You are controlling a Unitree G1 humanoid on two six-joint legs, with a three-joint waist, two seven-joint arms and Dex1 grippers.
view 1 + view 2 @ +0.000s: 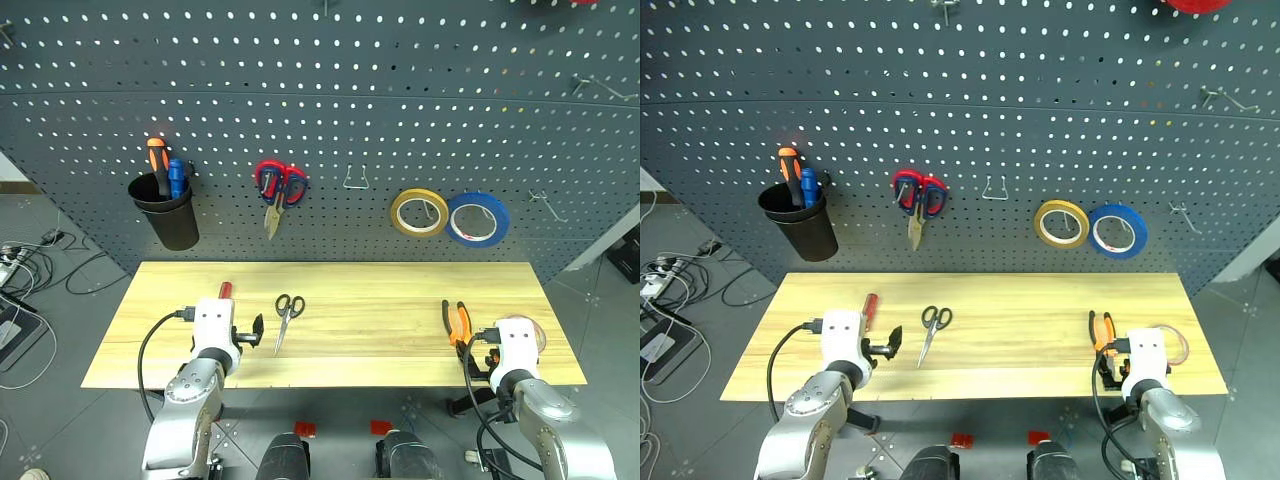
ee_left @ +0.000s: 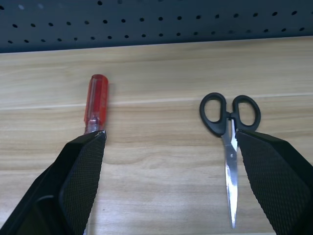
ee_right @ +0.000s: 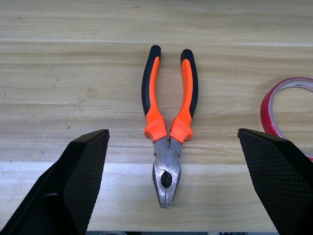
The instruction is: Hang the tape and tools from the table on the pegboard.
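The screwdriver (image 2: 96, 104) and the scissors (image 2: 230, 142) are laid flat on the counter (image 1: 380, 315) just ahead of the left hand (image 2: 171, 181), the screwdriver at its left finger and the scissors at its right finger, with their handles turned away from the hand toward the pegboard (image 1: 400, 110). The pliers (image 3: 168, 132) are laid just ahead of the right hand (image 3: 173, 181), between its two spread fingers, handles pointing away, and the tape (image 3: 288, 115) is placed on the counter beside them, ahead of the right finger. Well beyond both hands, a cup of screwdrivers (image 1: 165, 205), another pair of scissors (image 1: 279, 190) and two rolls (image 1: 450, 216) are hung on the pegboard behind the counter.
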